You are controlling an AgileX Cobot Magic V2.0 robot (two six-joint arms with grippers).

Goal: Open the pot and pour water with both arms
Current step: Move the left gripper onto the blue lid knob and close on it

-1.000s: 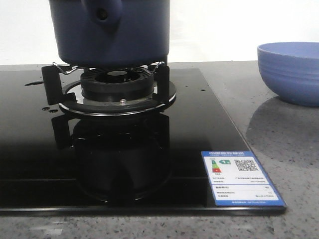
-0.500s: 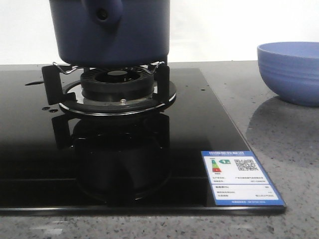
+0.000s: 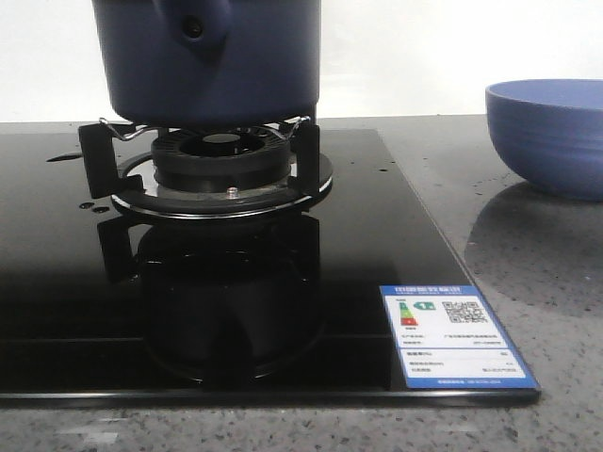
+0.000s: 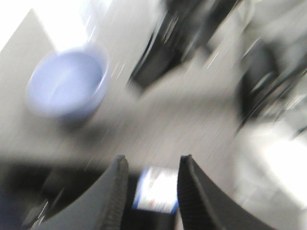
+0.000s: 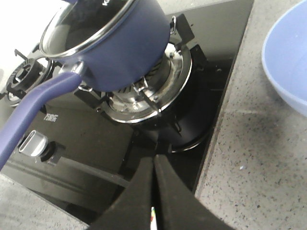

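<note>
Pot [image 3: 212,61]: seated on burner [image 3: 221,160], lid on | left end effector [image 4: 151,191]: fingers apart, nothing held | right end effector [image 5: 153,191]: fingers together | bowl [image 3: 551,137]: on counter [image 3: 528,245]

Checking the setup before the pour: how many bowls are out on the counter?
1. A light blue bowl sits on the grey counter right of the stove, apart from the pot. More could lie outside the views.
</note>
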